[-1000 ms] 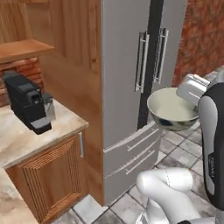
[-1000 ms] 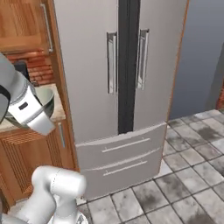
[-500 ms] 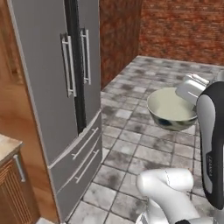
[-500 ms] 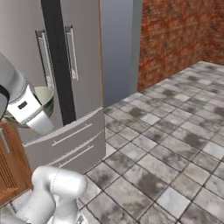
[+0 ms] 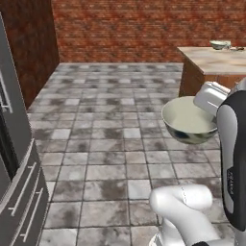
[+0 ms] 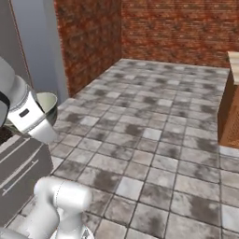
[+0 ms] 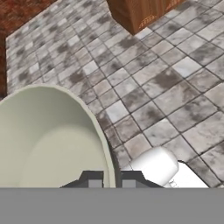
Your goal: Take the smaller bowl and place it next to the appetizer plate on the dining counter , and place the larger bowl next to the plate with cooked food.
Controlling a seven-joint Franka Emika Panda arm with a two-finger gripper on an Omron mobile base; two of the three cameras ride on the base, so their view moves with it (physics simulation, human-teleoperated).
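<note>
The gripper (image 7: pixel 108 181) is pinched tight on the rim of the smaller bowl (image 5: pixel 188 120). One dark finger tip is inside the bowl and the other is outside, with the thin rim between them. The bowl is up in the air, above the grey stone floor (image 5: pixel 115 144). It is pale grey-green outside and plain cream inside, and nothing is in it.

In the left base view the bowl sits just in front of the white arm (image 5: pixel 230 158). In the right base view a bit of the bowl (image 6: pixel 46 105) peeks out from behind the arm.

Far off at the right stands the dining counter (image 5: pixel 211 60) with its beige top and wooden side. A second bowl (image 5: pixel 220 44) sits on it, too small to see well. A red brick wall (image 5: pixel 125 29) runs along the back. The grey fridge (image 5: pixel 17 182) is at the left edge.
</note>
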